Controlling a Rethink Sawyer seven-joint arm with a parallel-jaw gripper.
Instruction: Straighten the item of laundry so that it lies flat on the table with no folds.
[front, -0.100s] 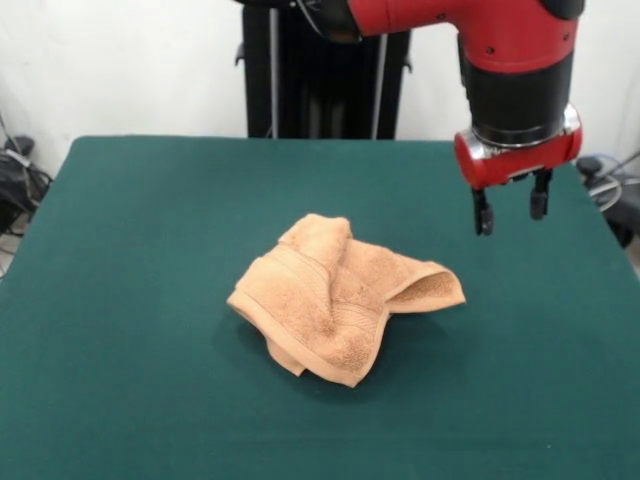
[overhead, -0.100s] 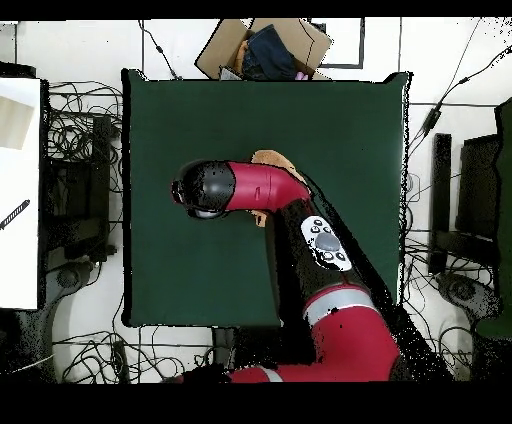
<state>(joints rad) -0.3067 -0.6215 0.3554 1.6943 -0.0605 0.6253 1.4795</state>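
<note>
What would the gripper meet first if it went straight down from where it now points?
Probably the bare table, not the towel: the gripper hangs open, pointing down, beside the towel's raised corner. Depth is unclear from the front view.

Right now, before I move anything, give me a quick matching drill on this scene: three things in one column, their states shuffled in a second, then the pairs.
Things:
1. peach-orange terry towel
2. dark green felt-covered table
3. red and black arm's gripper

States:
A. open, hanging above the cloth, holding nothing
B. crumpled, with folded-over layers
C. flat under the heap

Pairs: 1-B, 2-C, 3-A
</note>
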